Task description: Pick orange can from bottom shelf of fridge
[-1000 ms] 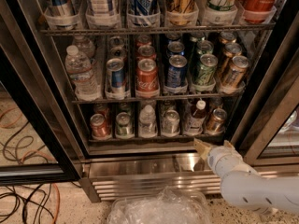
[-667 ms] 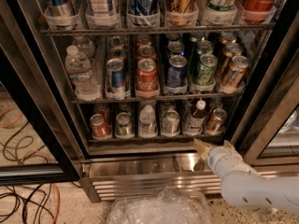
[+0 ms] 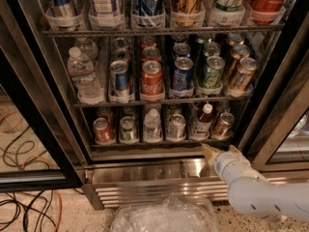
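smooth white jointed arm, tan gripper at lower right

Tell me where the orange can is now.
In the camera view the orange can stands at the right end of the bottom shelf, right of a small bottle. The gripper is just below it, by the steel sill of the fridge.

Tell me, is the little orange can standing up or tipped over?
Standing up: the orange can shows its silver top upward on the bottom shelf, far right. The gripper is just below it, outside the fridge.
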You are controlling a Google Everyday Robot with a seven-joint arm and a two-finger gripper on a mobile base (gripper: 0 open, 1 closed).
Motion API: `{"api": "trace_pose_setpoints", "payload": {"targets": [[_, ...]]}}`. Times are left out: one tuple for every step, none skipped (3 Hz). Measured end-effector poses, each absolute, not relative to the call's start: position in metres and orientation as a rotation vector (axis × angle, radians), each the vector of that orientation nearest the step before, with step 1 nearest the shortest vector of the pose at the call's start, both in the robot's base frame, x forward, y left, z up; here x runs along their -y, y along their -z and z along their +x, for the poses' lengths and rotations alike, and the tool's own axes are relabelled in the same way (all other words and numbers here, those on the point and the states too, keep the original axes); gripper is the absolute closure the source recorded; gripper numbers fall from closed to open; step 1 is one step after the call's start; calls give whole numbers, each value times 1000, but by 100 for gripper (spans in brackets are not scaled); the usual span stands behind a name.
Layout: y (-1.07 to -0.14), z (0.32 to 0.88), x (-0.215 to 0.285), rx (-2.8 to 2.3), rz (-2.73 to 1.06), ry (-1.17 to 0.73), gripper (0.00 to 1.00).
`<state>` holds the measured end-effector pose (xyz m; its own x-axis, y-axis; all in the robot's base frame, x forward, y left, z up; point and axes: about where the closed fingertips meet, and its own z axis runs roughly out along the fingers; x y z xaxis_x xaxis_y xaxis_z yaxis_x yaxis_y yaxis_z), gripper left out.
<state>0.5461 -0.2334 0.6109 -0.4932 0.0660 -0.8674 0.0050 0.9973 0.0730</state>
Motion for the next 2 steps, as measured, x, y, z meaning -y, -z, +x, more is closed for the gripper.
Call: {"api": "trace_pose_setpoints", "payload": {"targets": [[-606,556,236,-2073,49,-51,33],[-598,569,241,-2065,50,-27,33]]}}
